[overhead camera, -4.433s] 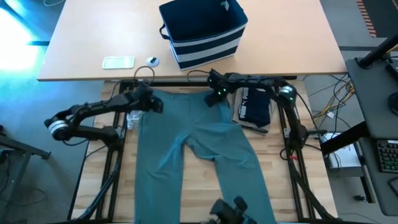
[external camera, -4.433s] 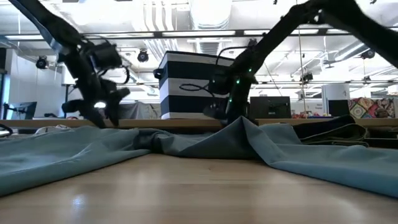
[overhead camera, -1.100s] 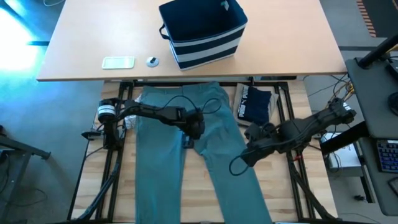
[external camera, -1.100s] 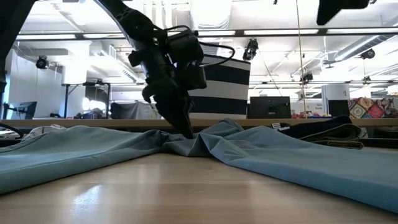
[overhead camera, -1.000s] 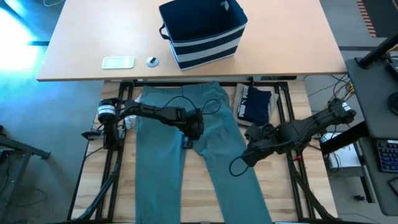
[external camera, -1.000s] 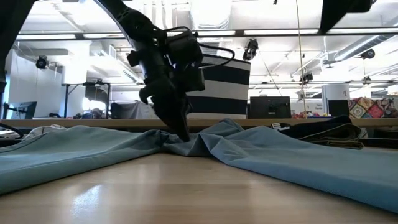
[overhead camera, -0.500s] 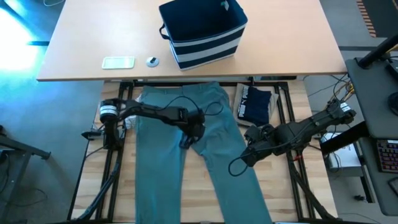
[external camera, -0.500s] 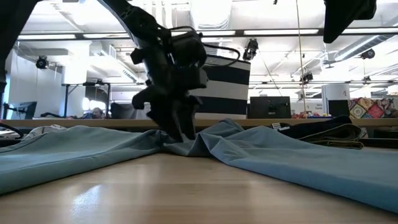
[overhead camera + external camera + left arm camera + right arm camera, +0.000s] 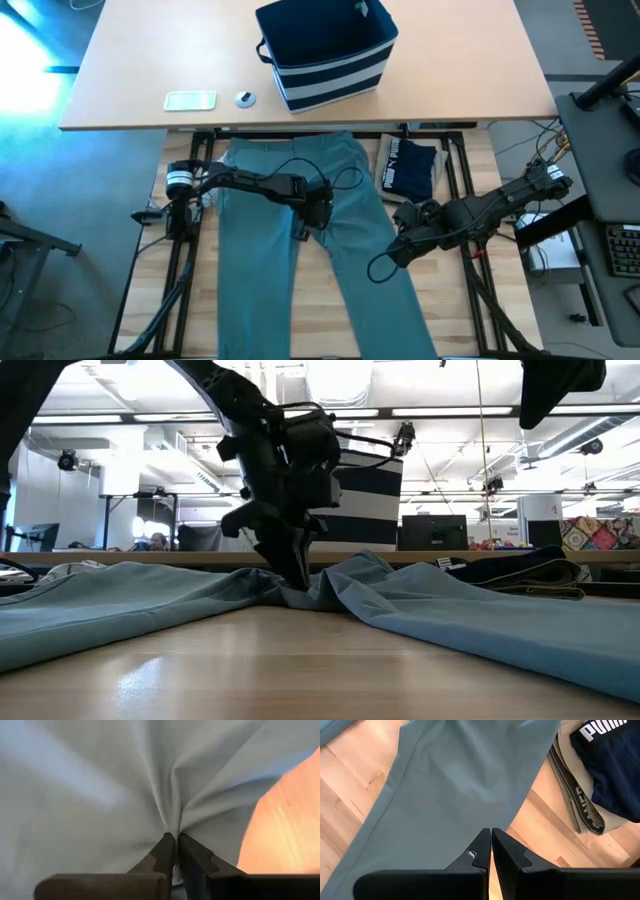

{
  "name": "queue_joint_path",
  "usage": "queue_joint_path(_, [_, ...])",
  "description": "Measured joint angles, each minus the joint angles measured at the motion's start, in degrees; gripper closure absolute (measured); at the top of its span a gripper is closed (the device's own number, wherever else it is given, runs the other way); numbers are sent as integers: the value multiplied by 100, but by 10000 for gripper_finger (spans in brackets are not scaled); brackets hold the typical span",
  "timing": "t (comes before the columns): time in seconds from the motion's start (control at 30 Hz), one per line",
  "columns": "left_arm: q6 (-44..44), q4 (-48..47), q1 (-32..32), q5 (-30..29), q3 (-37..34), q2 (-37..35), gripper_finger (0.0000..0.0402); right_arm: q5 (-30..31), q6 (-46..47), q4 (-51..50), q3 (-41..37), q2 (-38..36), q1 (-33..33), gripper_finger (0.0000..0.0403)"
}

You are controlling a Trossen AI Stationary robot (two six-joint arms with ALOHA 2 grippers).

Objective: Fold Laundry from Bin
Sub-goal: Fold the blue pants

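The teal-green trousers [image 9: 320, 250] lie spread flat on the wooden table, waist toward the far edge and both legs running to the near edge. My left gripper [image 9: 303, 228] is down at the crotch, shut on the cloth [image 9: 297, 585]. My right gripper [image 9: 398, 248] hangs shut and empty above the outer edge of the right trouser leg [image 9: 460, 795]. A dark navy garment with white print [image 9: 408, 168] rests on a tan one at the table's far right. The bin [image 9: 325, 50], navy with white stripes, stands on the tan table beyond. My left gripper pinches a small raised fold of the trousers at the crotch [image 9: 170, 826], where the two legs meet, between its two fingertips. The fingers come from above, slanting steeply down. The cloth stays on the table, and creases run out from the pinched spot.
A white flat object [image 9: 190, 100] and a small round one [image 9: 245, 98] lie on the tan table left of the bin. Bare wood [image 9: 460, 300] shows to the right of the trousers. The folded navy and tan pile [image 9: 600, 780] sits close to my right arm.
My left gripper has moved from near the waist to the crotch and shut on the cloth there. The bunched fold under it sits slightly more toward the table's right. My right gripper has moved, still shut, from near the waist to above the leg.
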Motion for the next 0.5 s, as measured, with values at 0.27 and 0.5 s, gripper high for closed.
queue_joint_path(0.27, [-97,-2210,-148,258,1307,-398,400,0,-75,19,0,0,0,390])
queue_joint_path(0.5, [-86,-3219,-271,614,1406,-687,401,68,-373,391,-153,35,-4,390])
